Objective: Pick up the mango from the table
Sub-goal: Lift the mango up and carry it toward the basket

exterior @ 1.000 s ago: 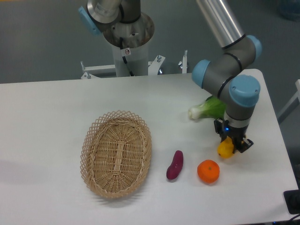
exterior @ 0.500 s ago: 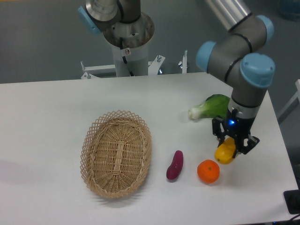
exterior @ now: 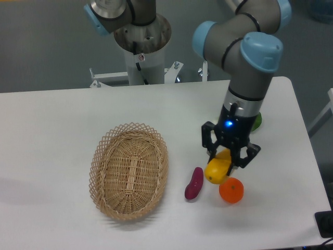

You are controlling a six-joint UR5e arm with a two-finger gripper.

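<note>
1. Claw (exterior: 225,162) pointed down, its two dark fingers (exterior: 209,143) clamped on the mango (exterior: 218,169), one on each side.
2. Mango was yellow with an orange tint, tilted, held off the table (exterior: 62,135); most of it showed below the fingertips.
3. Blue light glowed on the claw body just above the fingers.
4. Orange (exterior: 231,190) sat on the table just below and right of the mango; in this view the two overlapped at the edge, can't tell if touching.
5. Purple sweet potato (exterior: 194,183) lay on the table left of the mango, near it, apart from the orange.
6. Green vegetable (exterior: 256,121) was mostly hidden behind the wrist, only a green sliver showing at the right.
7. Wicker basket (exterior: 129,170), oval, sat on the left half of the table, well apart from the claw.
8. Arm (exterior: 244,57) with grey links and blue joint caps came down from the upper right; its base column (exterior: 141,47) stood behind the table's far edge.
</note>
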